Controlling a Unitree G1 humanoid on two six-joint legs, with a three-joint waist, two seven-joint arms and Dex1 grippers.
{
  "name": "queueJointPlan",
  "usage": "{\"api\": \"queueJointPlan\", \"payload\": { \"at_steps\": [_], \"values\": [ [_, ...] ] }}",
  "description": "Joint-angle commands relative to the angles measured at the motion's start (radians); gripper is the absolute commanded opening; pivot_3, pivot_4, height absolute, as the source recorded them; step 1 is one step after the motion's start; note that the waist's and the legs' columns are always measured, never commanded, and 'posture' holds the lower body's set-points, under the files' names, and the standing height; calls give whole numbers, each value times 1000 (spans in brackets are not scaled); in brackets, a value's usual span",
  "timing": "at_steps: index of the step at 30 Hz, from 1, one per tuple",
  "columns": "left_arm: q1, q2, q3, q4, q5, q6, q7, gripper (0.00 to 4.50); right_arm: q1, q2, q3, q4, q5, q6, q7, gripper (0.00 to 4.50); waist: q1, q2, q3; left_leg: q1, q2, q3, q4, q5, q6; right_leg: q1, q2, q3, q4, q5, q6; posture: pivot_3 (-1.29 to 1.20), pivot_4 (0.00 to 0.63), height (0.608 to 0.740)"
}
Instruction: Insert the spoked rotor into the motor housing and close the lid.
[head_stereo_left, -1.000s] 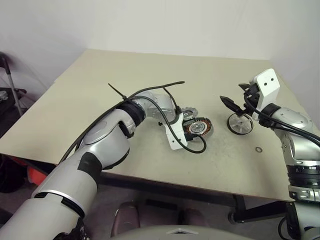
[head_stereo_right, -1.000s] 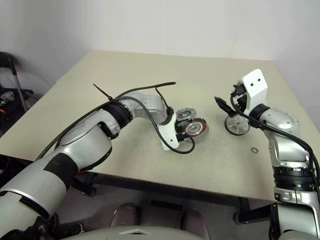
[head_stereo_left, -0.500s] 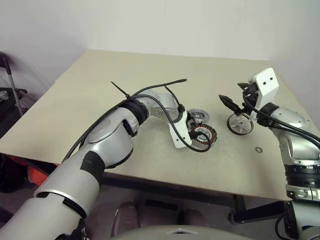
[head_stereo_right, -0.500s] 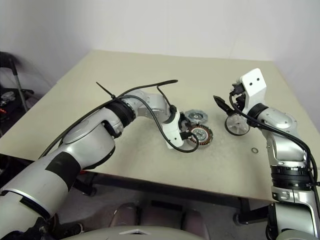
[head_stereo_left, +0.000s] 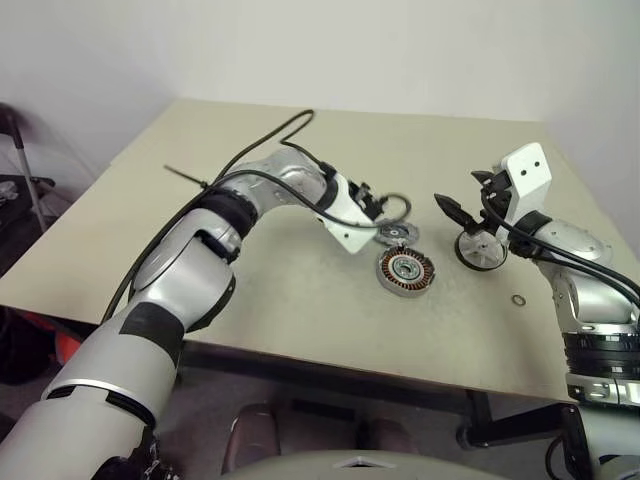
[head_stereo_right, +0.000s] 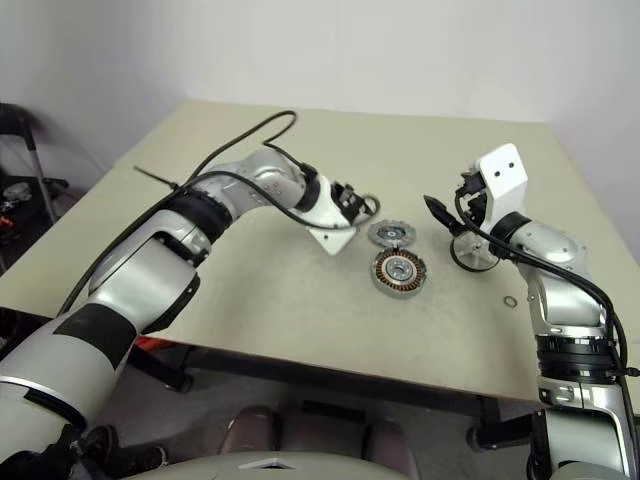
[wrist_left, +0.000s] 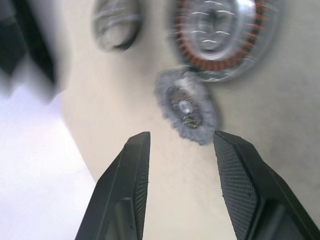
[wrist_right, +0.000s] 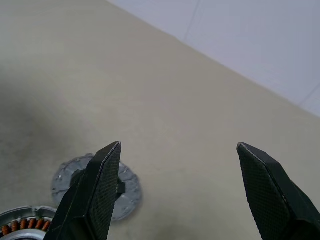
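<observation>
The motor housing (head_stereo_left: 405, 270), a grey cylinder with copper windings around a silver hub, lies flat on the table (head_stereo_left: 250, 300). Just behind it lies the lid (head_stereo_left: 398, 234), a small grey notched disc. My left gripper (head_stereo_left: 372, 202) hovers above the table to the left of the lid, open and empty; in the left wrist view its fingers (wrist_left: 134, 165) frame the lid (wrist_left: 186, 106) from above. The spoked rotor (head_stereo_left: 481, 250), dark-rimmed with pale spokes, sits to the right, close under my right gripper (head_stereo_left: 465, 195), which is open wide and holds nothing.
A small metal ring (head_stereo_left: 518, 299) lies on the table near the front right, past the rotor. A black cable (head_stereo_left: 270, 140) arches over my left forearm. The table's front edge runs some way in front of the housing.
My left gripper has opened and let go of the motor housing, then risen and rolled away toward the back left. The housing now rests flat in front of the lid. The right arm has stayed put.
</observation>
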Motion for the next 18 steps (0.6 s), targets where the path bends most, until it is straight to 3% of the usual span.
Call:
{"api": "queueJointPlan", "payload": {
  "at_steps": [1,10,17,18],
  "values": [
    [107,10,159,-178,-226,241,-63,2097,31,-11,-27,-50,8,5,-10,4167,3,0,0,0,0,0,0,0,0,0,0,0,0,0,0,0,0,740],
    [499,-78,348,-677,-546,902,34,2097,287,-90,-211,-246,98,90,39,4167,4,1,0,-2,1,0,0,-3,5,1,-1,0,-4,0,0,0,0,740],
    [631,-86,375,-796,-638,1084,78,2097,491,-104,-312,-321,137,125,79,4167,-7,2,-1,2,2,0,-1,-4,8,5,0,0,-9,-1,1,0,0,740],
    [633,-88,380,-792,-649,1095,77,2097,501,-97,-316,-313,140,125,76,4167,-12,3,-2,2,2,0,-2,-4,8,6,0,0,-10,-5,7,0,0,740]
  ]
}}
